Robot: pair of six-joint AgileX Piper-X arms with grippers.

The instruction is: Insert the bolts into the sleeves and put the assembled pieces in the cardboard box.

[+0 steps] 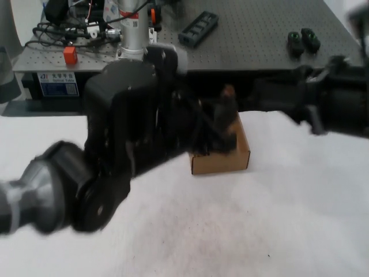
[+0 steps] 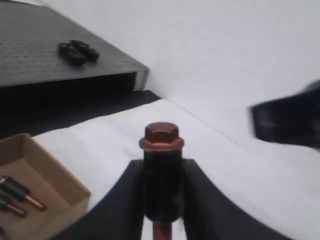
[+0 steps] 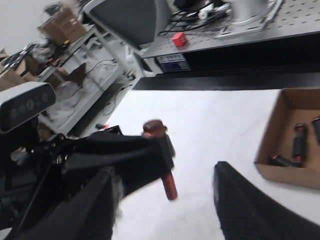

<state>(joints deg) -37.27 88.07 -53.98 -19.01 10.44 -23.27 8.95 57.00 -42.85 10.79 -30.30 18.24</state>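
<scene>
Bolt (image 2: 161,136) is seated in the sleeve (image 2: 162,185). Long axis runs across the left pincer's fingers (image 2: 200,200): copper hex head sticks out above them, threaded tip sticks out of the sleeve's other end, below them. In the right wrist view the assembly reads close to upright, a bit tilted, head up, tip down.

Around it:
- Box (image 1: 222,161) sits on the white cloth (image 1: 259,231) over the counter, open side up. Several assembled pieces (image 3: 298,140) lie flat on its floor.
- Behind the cloth is a dark perforated plate (image 1: 259,34). It carries two dark knobs (image 1: 302,40), a black ribbed block (image 1: 198,27), an orange block (image 1: 70,55), a metal post (image 1: 131,29) and a cable tangle (image 1: 57,29).
- In the high view the left arm's bulk covers the box's far-left part. The right arm (image 1: 334,98) comes in from the right, blurred.

Pincers:
- Left pincer (image 2: 162,167) is clamped on the sleeve, one finger on each side. The head stands clear above the fingers and the tip shows in the gap below.
- The assembly is held in the air above the cloth, just beside the box and not in it. Height above the cloth: can't tell.
- Right pincer (image 3: 166,169) is spread wide and holds nothing. It faces the held assembly, apart from it, no contact. The box is off to one side of it.
</scene>
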